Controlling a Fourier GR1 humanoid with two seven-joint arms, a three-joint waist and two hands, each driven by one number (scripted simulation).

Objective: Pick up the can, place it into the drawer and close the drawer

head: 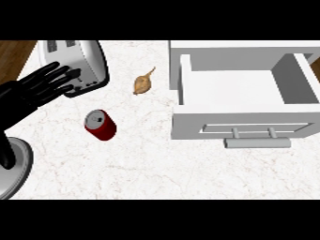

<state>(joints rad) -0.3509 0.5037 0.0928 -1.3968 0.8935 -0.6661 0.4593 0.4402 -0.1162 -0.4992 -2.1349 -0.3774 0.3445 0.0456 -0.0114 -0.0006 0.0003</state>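
Note:
A red can [101,124] with a silver top stands upright on the white marble counter, left of centre. The white drawer [190,126] stands pulled open at the right; nothing shows inside it, and its bar handle [257,138] faces the near edge. My left hand [46,85] hovers at the far left, fingers straight and spread, up and left of the can and apart from it. Its fingertips lie close to the toaster. My right hand is out of view.
A silver toaster [76,60] stands at the back left by the counter's edge. A tan bulb-shaped food item [144,83] lies between the toaster and the drawer. Wooden floor [3,56] shows past the left edge.

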